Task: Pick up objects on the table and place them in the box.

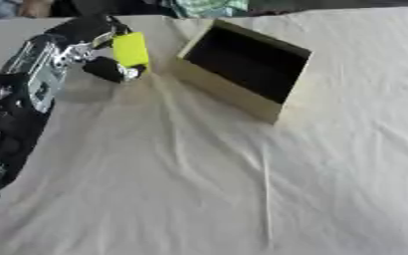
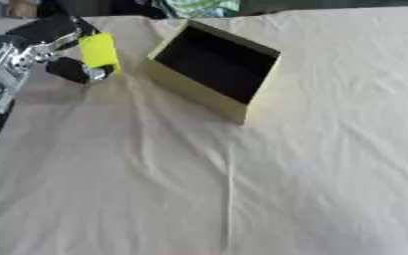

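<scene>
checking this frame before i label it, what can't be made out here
- What the flat yellow object is: blurred in both views, partly covered by the left hand curled round it.
- The open cardboard box: its dark inside shows no contents.
- Right hand: in neither view.
- Left arm: cut off by the left edge, more so in the right eye view.

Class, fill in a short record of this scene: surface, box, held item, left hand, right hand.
surface: white cloth, creased
box: tan box, dark inside, open, nothing seen in it
held item: yellow block, raised left of the box
left hand: left hand, fingers curled round the block
right hand: not in view
</scene>
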